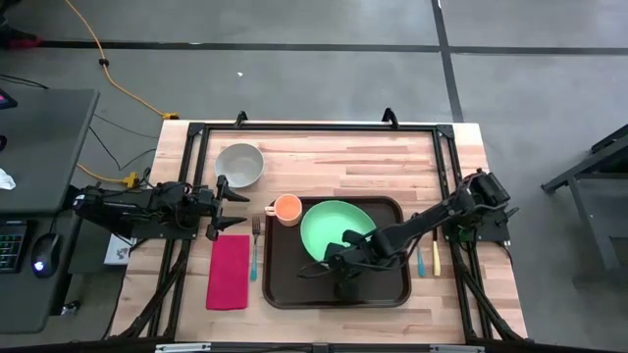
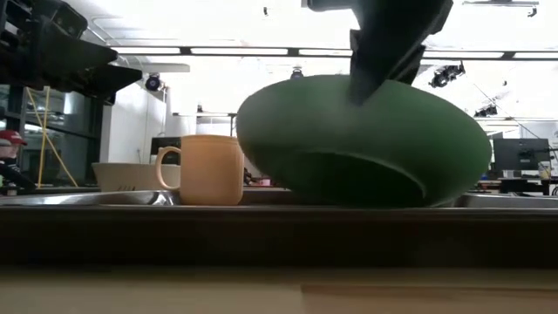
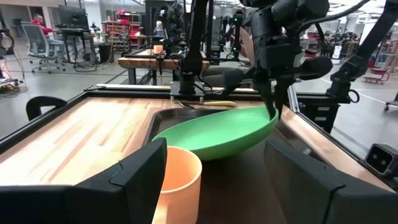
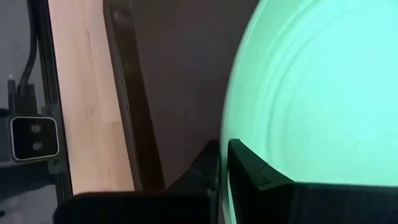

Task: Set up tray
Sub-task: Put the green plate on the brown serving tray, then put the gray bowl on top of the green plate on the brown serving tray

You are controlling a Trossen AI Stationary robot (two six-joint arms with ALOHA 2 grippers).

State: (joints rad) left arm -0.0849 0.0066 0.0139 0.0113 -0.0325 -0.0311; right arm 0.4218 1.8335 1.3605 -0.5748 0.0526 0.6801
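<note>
The green plate (image 1: 334,227) is being held tilted by its rim in the right gripper (image 1: 330,257), fingers clamped on it, over the dark brown tray (image 1: 285,284) lying beneath. The left gripper (image 1: 232,208) is being held wide apart beside the orange mug (image 1: 287,207).
</note>
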